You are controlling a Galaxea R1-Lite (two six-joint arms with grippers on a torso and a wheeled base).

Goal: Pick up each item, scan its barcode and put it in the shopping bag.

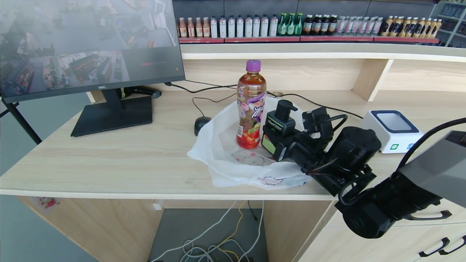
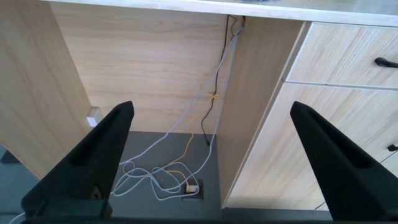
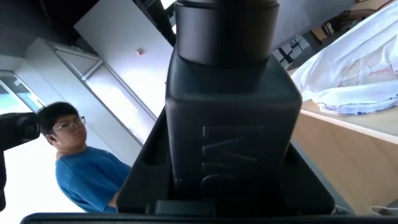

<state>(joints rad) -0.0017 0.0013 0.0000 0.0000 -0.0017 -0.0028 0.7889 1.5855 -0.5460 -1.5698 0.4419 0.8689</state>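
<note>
Steadiness matters: the right end effector (image 1: pixel 287 145), clamped on the black pump bottle (image 1: pixel 277 125) just right of the juice bottle (image 1: pixel 251 105) over the shopping bag (image 1: pixel 225 149), should probably lower it into the bag and let it go (left end effector (image 2: pixel 211 109) gapes wide below the bench (image 1: pixel 127 160)).

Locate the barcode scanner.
In the head view, the white scanner sits on the counter, to the right of the shopping bag and the black pump bottle.
</note>
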